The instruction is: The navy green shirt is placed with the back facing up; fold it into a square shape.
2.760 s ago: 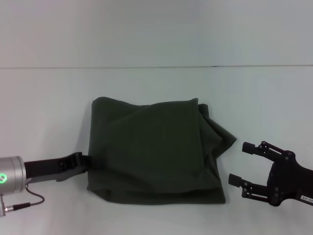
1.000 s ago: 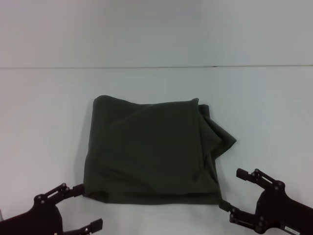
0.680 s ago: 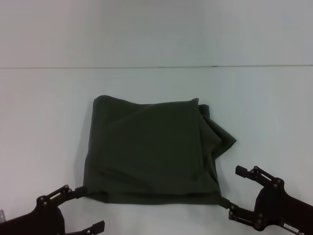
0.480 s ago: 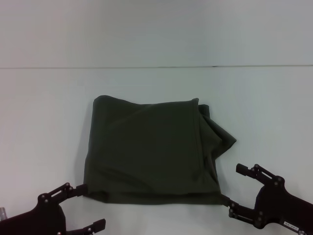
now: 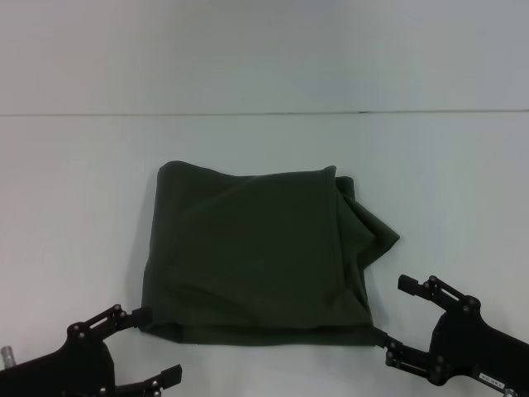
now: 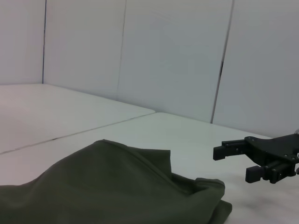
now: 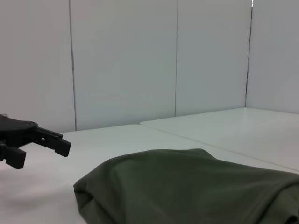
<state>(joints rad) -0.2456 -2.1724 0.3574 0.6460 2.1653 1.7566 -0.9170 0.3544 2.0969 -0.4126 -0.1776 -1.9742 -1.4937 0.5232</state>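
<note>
The navy green shirt [image 5: 252, 256] is shown folded into a rough rectangle at the centre of the white desk [image 5: 74, 190], plain side up. No lettering can be seen. At its right edge a looser fold is bunched outward toward the right, and the layers beneath it cannot be made out.

The left end effector [image 5: 145, 343] is seen at the near left corner of the shirt, its fingers spread apart and nothing held; the far fingertip lies just beside the cloth edge, though contact cannot be confirmed. Its body is cut off by the lower border of the head view.

The right end effector [image 5: 401, 321] is placed at the near right corner, likewise spread wide and empty, its near fingertip just beside the hem. Its arm is also cropped.

In each wrist view only the opposite end effector is visible.
</note>
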